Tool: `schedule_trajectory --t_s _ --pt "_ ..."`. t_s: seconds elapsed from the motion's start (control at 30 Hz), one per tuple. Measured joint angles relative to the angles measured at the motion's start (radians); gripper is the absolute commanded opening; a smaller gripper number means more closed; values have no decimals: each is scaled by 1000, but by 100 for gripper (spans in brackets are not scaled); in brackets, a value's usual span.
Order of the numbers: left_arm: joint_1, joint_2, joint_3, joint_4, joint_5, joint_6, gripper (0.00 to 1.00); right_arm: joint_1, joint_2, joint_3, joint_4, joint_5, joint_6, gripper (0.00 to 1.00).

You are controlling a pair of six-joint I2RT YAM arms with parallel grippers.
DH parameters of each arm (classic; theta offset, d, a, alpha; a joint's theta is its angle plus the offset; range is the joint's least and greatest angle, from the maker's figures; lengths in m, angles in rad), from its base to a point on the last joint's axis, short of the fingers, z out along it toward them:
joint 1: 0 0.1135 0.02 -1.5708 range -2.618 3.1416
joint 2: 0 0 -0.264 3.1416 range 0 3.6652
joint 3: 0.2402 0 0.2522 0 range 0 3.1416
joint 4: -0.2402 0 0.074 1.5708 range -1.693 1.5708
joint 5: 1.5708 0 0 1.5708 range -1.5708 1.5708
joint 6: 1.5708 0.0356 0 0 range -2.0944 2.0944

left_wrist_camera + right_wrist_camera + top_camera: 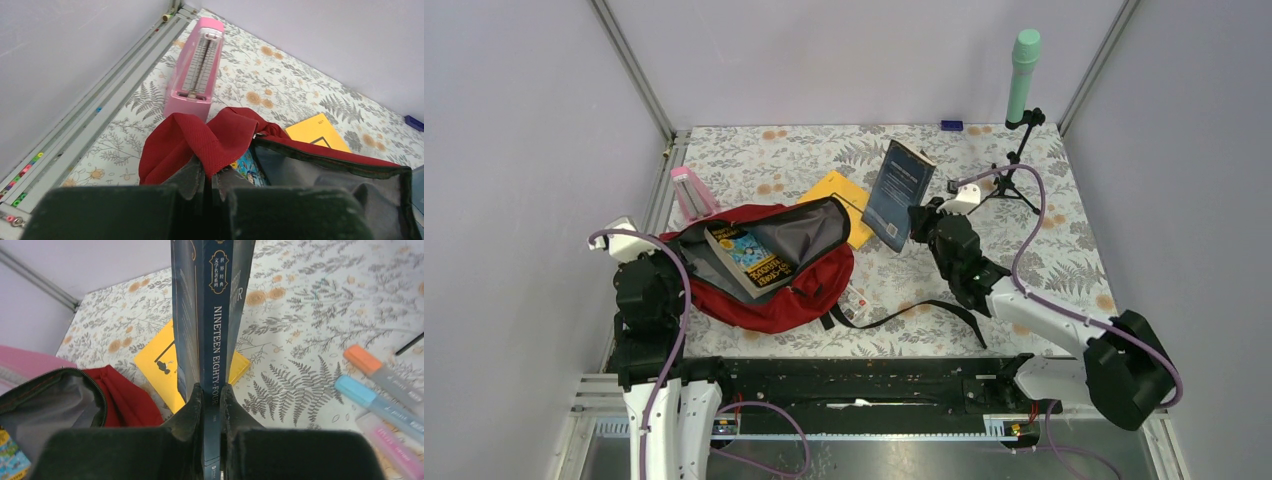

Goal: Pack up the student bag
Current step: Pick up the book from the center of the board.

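1. Bag [774, 295] lies at the left of the table [1064, 250], just in front of the left arm. Its mouth is unzipped and gaping, with the grey lining showing.
2. Left pincer [207, 172] is clamped on a fold of the bag's red rim, which holds the mouth open.
3. Right pincer [212, 395] is closed tight on the lower spine of a blue book [215, 315]. The book is held upright, to the right of the bag and near its opening.
4. Done so far, as I judge it: one picture book [752, 258] sits in the mouth, wholly inside the bag.
5. Probably left to pack:
   - the blue book, which is in hand but not yet in the bag;
   - the yellow book [839, 195], lying flat just beyond the bag;
   - the pink metronome [692, 192], at the bag's far left corner;
   - the markers [367, 362], lying by the right pincer.
   The packing looks to be at an early stage.
6. Writing:
   - The blue book's spine reads "NINETEEN EIGHTY-FOUR". Above that is a small gold-framed label in Chinese characters, too small to read.
   - The yellow book bears a black figure, and its text is illegible.
   - The picture book's title cannot be made out.
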Motion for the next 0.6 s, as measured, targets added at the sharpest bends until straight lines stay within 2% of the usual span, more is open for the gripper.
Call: schedule_trajectory --t_s 0.3,0.6 --pt "2 3 -8 60 145 17 0 1 -113 116 -190 -96 -202 0" --pt "3 23 -8 120 288 37 0 2 -180 270 -331 -164 -287 0"
